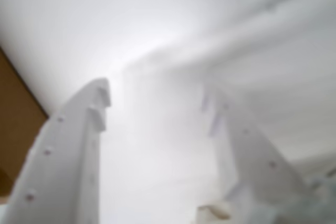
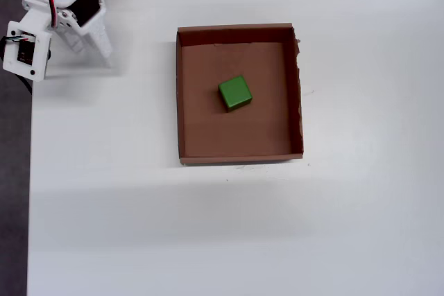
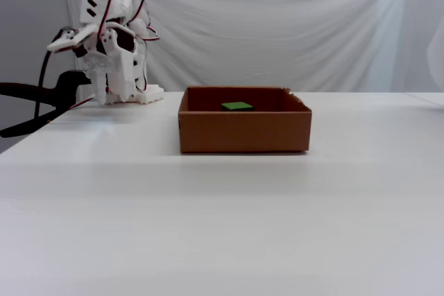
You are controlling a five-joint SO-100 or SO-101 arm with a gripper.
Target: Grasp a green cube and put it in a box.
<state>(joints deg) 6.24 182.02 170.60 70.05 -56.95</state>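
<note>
The green cube [image 2: 234, 93] rests on the floor of the box [image 2: 179, 102], a little above the middle in the overhead view. From the fixed view only the cube's top [image 3: 238, 107] shows above the brown front wall of the box [image 3: 243, 133]. My gripper [image 2: 88, 46] is folded back near the arm's base at the table's top left corner, well away from the box. In the wrist view the gripper [image 1: 157, 95] is open, its white fingers [image 1: 79, 145] spread over bare white table with nothing between them. A blurred brown patch [image 1: 16, 124] shows at that view's left edge.
The table's left edge [image 2: 29, 171] runs close beside the arm, with dark floor beyond. A black clamp [image 3: 35, 102] juts in at the left of the fixed view. White cloth [image 3: 277, 25] hangs behind the table.
</note>
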